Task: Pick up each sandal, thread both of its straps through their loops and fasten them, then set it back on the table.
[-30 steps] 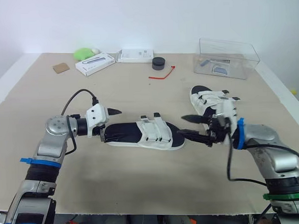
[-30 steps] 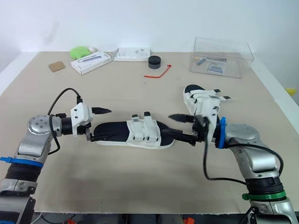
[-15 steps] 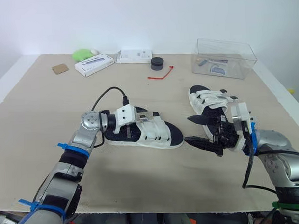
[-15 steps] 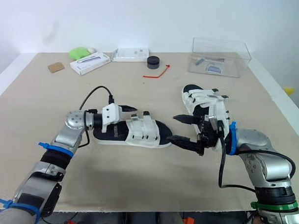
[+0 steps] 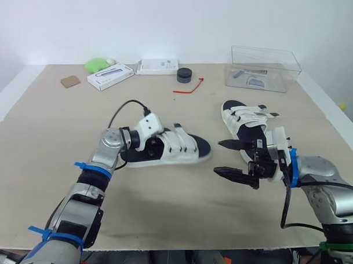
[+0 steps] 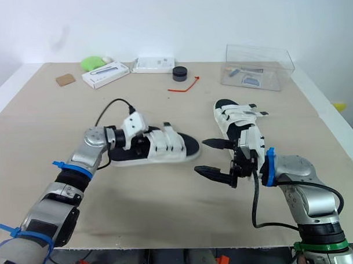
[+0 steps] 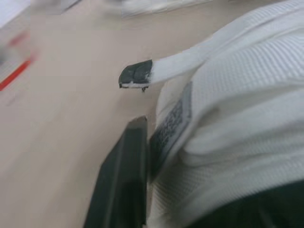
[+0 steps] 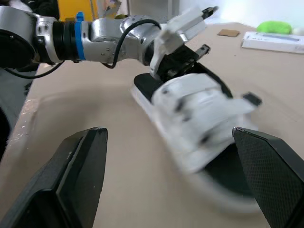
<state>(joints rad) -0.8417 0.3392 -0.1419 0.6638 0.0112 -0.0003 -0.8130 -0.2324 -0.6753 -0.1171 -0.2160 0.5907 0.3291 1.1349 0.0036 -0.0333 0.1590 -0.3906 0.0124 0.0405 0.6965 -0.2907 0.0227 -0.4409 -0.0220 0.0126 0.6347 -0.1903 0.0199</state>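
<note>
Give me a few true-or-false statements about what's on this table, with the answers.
1. The right tool is open, holding nothing. True.
2. The left tool is at the white-strapped sandal with dark footbed on the robot's left. True.
3. The clear plastic box stands at the near edge of the beige table. False: it stands near the far right corner.
4. The red tie lies on the other white-strapped sandal. False: it lies on the table beside the small black round puck.

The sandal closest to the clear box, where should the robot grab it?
Probably the sole's edge at the bare near end of the sandal, coming from the robot's left. It lies flat, sole down; straps cover its middle and their tabs stick out to the right, so this leaves them free. The open right gripper hovers on that side.
</note>
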